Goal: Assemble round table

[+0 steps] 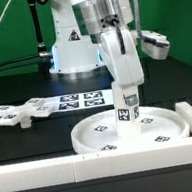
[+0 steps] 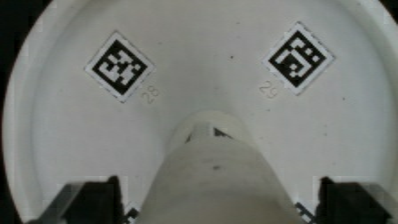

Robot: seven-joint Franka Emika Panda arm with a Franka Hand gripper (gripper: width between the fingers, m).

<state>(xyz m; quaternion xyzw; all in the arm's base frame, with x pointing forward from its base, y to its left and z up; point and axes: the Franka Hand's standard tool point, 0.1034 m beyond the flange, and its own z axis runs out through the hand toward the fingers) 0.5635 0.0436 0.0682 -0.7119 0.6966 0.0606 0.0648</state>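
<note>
Closest to the exterior camera is the long white wall, and just behind it the round disc lies flat on the black table, rim up.

Over the middle of the disc stands the short post. It is upright, so its long axis runs straight down into the disc, and the hand sits directly above it on the same line. In the wrist view my fingers flank the post on both sides, so I judge the hand narrowed onto it and holding it. The far end of the post points at the disc floor between the two square tags.

That vertical line-up is what the coming move depends on. The post stands in place at the disc's centre, and the hand must let go and move away without tilting it. Its lower end already touches the disc.

Farther back, well apart toward the exterior view's left, the cross-shaped piece lies flat, untouched. Beside it the marker board lies in front of the arm's base.
</note>
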